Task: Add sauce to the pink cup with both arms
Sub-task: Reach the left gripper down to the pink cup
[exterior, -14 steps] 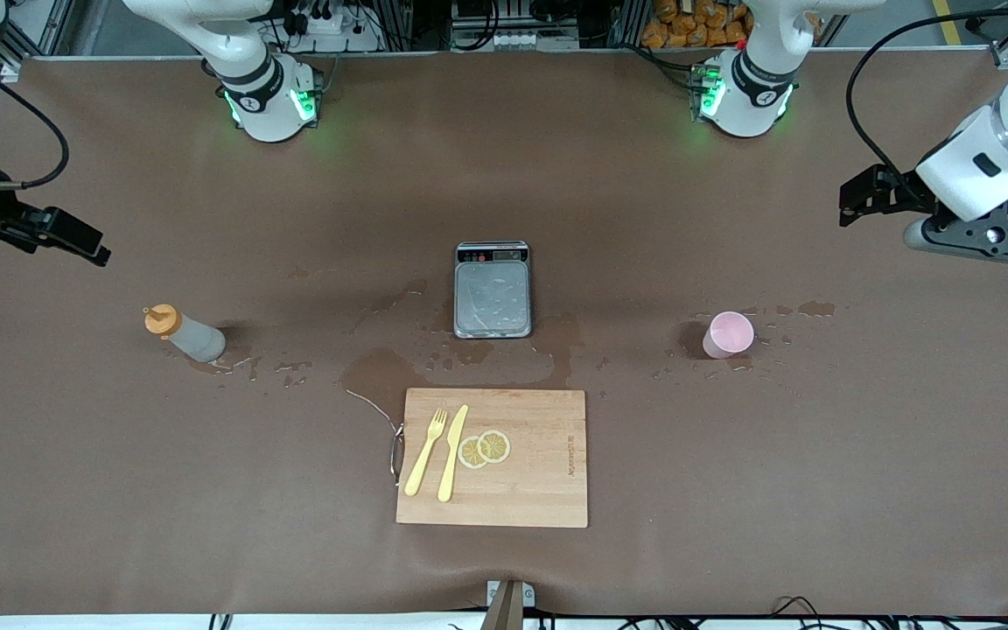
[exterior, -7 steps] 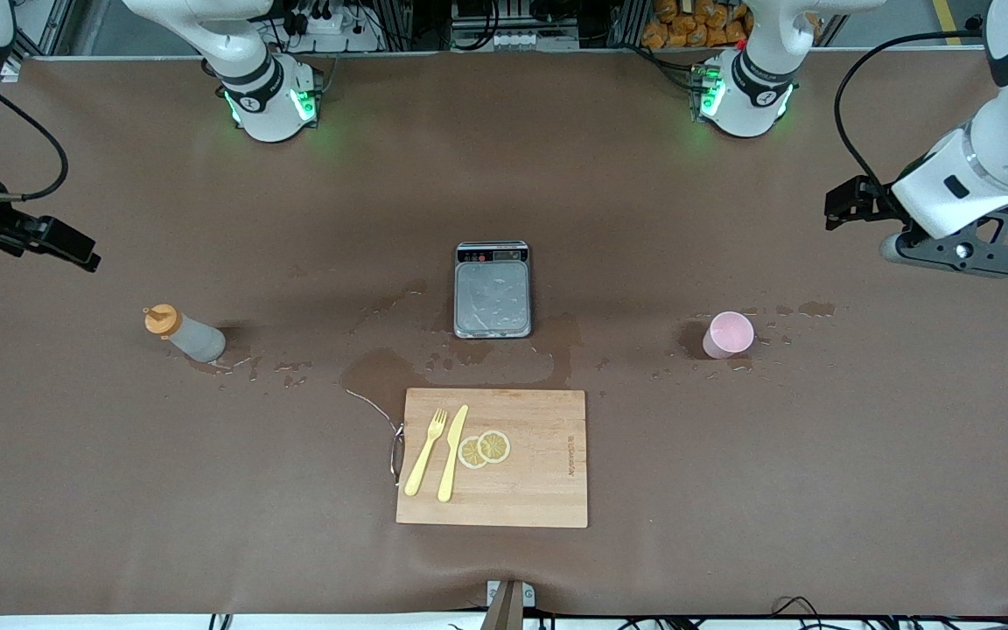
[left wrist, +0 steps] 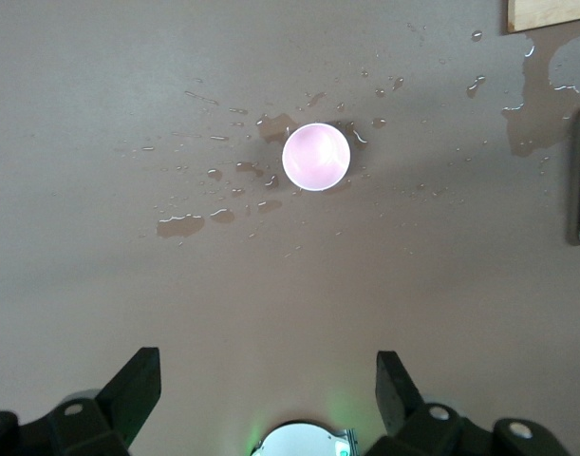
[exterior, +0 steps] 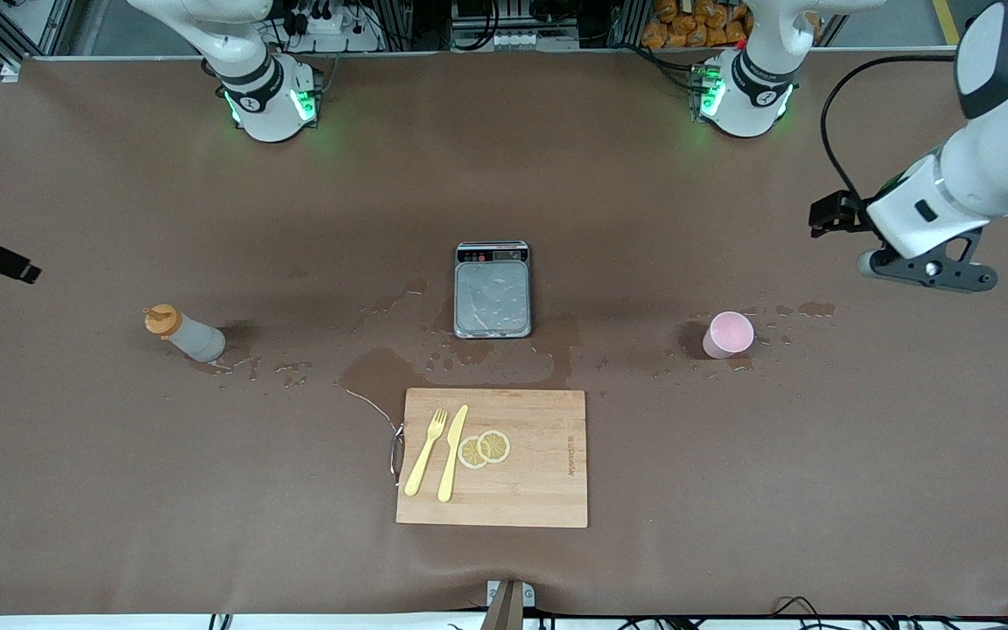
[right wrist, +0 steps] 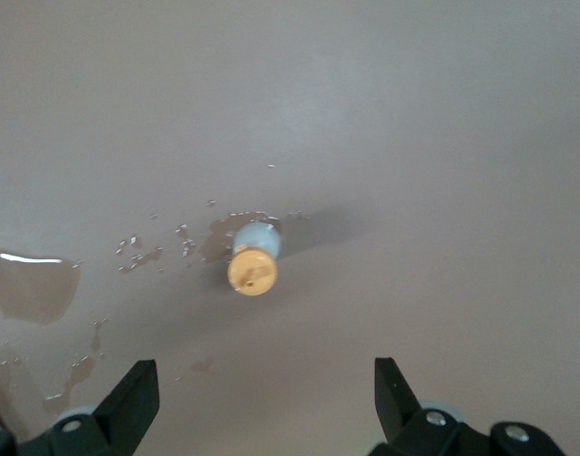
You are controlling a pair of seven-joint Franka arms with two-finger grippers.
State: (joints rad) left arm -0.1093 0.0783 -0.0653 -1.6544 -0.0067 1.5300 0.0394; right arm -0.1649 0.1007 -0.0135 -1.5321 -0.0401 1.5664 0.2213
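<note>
The sauce bottle [exterior: 182, 333], greyish-white with an orange cap, stands upright toward the right arm's end of the table amid small wet spots. In the right wrist view the sauce bottle [right wrist: 252, 256] shows from above, and my right gripper [right wrist: 263, 372] hangs open and empty high over the table beside it. The pink cup [exterior: 728, 333] stands upright toward the left arm's end. My left gripper [exterior: 924, 265] hovers over the table near that end. In the left wrist view the left gripper [left wrist: 268, 366] is open and empty, well apart from the pink cup [left wrist: 316, 157].
A small kitchen scale [exterior: 493, 289] sits mid-table. Nearer the front camera lies a wooden cutting board [exterior: 539, 490] with a yellow fork [exterior: 426, 451], a yellow knife [exterior: 453, 452] and lemon slices [exterior: 485, 448]. Wet patches [exterior: 381, 367] spread across the brown table cover.
The left arm has swung in toward the pink cup. The right arm has slid outward, almost leaving the front view. Bottle and cup have not moved.
</note>
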